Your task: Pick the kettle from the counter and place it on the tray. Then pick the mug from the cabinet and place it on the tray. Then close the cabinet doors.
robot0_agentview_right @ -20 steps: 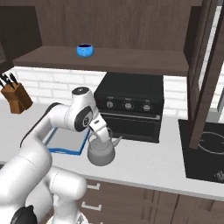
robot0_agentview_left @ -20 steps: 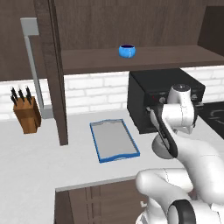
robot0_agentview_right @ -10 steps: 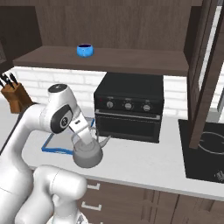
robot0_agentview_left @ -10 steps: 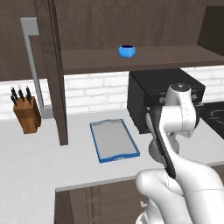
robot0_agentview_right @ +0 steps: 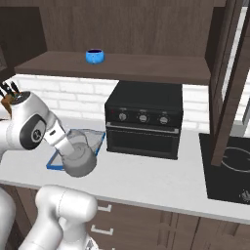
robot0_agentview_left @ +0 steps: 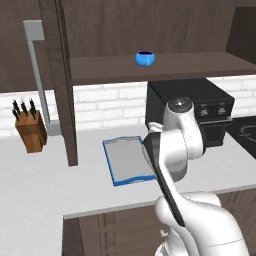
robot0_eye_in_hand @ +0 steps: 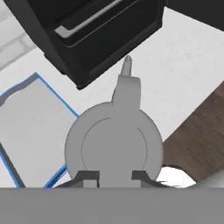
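Hanging above the counter (robot0_agentview_right: 146, 176), the kettle (robot0_agentview_right: 78, 157) is carried by the gripper (robot0_eye_in_hand: 114, 176), whose two dark fingertips (robot0_eye_in_hand: 87, 176) are seen in the hand view clenched at the top of the grey body, where the handle would be; the handle itself cannot be made out. Taking the tray (robot0_agentview_left: 127, 160) as landmark, the kettle is recorded in the right base view over the tray's near corner on the oven side, and in the hand view its round body overlaps the blue rim of the tray (robot0_eye_in_hand: 30, 127) at that corner, with the spout directed away toward the black oven (robot0_agentview_right: 144, 119). Whether any part of the kettle touches the tray cannot be determined. The tray's grey floor is seen lying flat on the counter (robot0_agentview_left: 45, 185), just beside the oven (robot0_agentview_left: 192, 107). The mug (robot0_agentview_left: 145, 58) is noted above and behind the tray, standing upright on the shelf of the cabinet (robot0_agentview_left: 165, 65); it is likewise seen in the right base view (robot0_agentview_right: 94, 55). One of the cabinet doors (robot0_agentview_left: 57, 80) is observed standing open edge-on to the tray's left, and beyond it a knife block (robot0_agentview_left: 30, 129) rests on the counter against the white brick wall.
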Available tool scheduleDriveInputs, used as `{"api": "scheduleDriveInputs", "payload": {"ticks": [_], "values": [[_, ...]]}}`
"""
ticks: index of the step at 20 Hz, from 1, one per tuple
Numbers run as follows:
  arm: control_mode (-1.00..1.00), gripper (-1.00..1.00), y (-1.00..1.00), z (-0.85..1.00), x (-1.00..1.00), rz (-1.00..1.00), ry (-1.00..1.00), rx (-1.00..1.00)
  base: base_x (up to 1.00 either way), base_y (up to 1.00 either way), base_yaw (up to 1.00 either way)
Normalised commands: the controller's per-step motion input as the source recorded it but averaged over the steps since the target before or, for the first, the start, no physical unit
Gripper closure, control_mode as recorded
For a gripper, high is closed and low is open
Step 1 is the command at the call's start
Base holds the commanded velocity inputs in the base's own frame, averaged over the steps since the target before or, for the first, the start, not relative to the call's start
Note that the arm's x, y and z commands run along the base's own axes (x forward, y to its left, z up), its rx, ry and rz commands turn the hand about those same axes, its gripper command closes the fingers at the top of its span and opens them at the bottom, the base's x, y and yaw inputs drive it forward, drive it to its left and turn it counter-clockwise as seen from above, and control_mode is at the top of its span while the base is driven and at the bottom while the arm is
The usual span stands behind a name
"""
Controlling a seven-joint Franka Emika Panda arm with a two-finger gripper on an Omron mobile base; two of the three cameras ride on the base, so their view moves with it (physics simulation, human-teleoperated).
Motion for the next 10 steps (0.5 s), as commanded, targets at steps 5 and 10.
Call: {"api": "scheduleDriveInputs", "payload": {"ticks": [5, 10], "values": [[-1.0, 1.0, 0.54, 0.09, 0.63, 0.0, -0.07, -0.01, 0.0, 0.0, 0.0], [-1.0, 1.0, 0.23, 0.22, 0.78, 0.12, -0.01, 0.0, 0.0, 0.0, 0.0]]}}
